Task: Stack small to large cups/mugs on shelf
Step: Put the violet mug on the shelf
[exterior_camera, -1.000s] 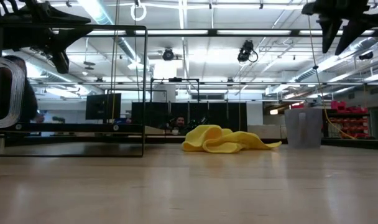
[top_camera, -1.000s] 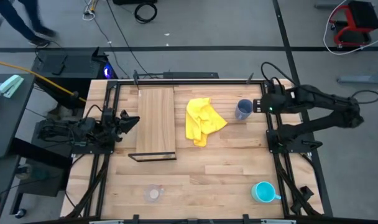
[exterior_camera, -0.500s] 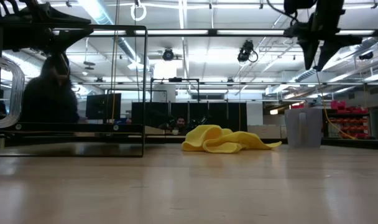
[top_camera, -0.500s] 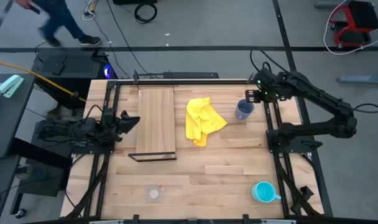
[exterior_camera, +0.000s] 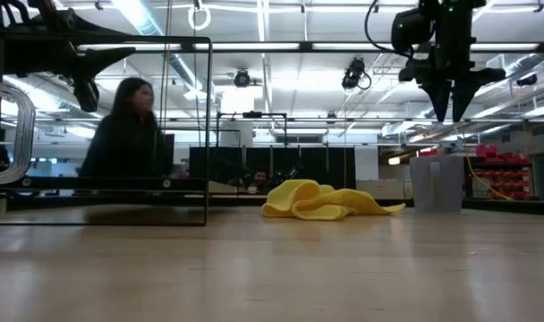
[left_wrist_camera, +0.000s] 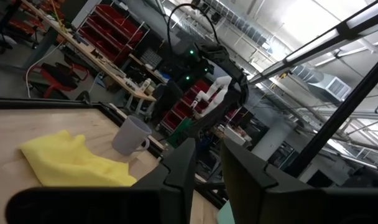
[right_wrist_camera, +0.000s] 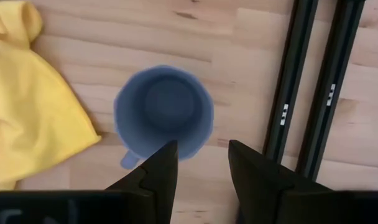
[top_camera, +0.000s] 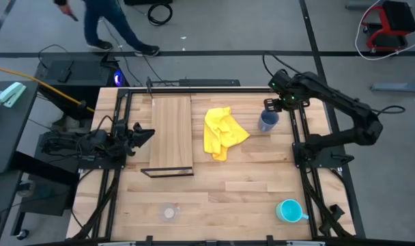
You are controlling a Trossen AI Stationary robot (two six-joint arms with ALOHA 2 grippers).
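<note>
Right gripper (top_camera: 274, 104), high view: poised over the grey-blue mug (top_camera: 267, 120) near the table's far right, fingers pointing down. Left gripper (top_camera: 140, 134): parked at the left edge, just beside the shelf (top_camera: 171, 130). Shelf: brown board, nothing on it. Yellow cloth (top_camera: 222, 132): between shelf and grey-blue mug, close to the mug. Turquoise mug (top_camera: 289, 210): near right corner, well apart. Clear glass cup (top_camera: 169, 213): near edge, left of centre.

Low view: right gripper (exterior_camera: 451, 101) hangs above the grey-blue mug (exterior_camera: 437, 183), not touching; the mug stands upright, the cloth (exterior_camera: 326, 200) heaped beside it. A person shows in the room behind.

Left wrist view: left gripper (left_wrist_camera: 204, 165), fingers close together with only a slim gap, holding nothing; the grey-blue mug (left_wrist_camera: 132, 135) and cloth (left_wrist_camera: 69, 160) lie far across the table.

Right wrist view: right gripper (right_wrist_camera: 201, 163), fingers apart and empty, looking straight down into the mug (right_wrist_camera: 163, 111); the handle stub shows at the rim side toward the cloth (right_wrist_camera: 30, 106).

Handling, judged: the mug looks rigid, glazed, likely slippery and moderately heavy; it would chip if dropped. Best hold is probably across the rim wall, one finger inside and one outside, away from the handle. The glass cup appears the most fragile and lightest piece.
</note>
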